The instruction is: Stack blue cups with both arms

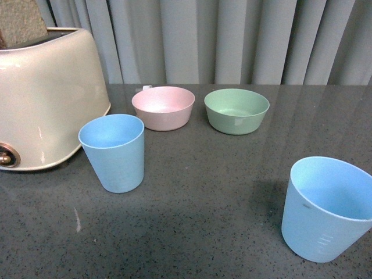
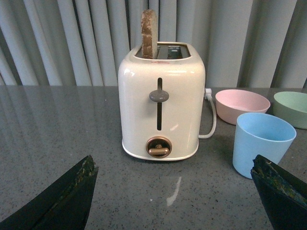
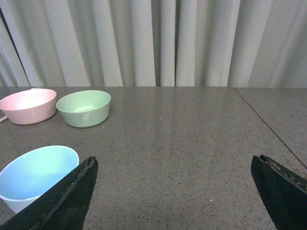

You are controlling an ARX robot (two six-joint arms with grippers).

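Left tool [image 2: 175, 159] and right tool [image 3: 173, 158] gape empty above speckled grey countertop [image 3: 192, 129], curtains [image 3: 144, 43] behind.

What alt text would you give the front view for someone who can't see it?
Two unstacked cups stand upright on a dark speckled table: one light blue cup beside a cream toaster, a second blue cup apart, nearer the camera on the right. Behind them a pink bowl and a green bowl sit side by side.
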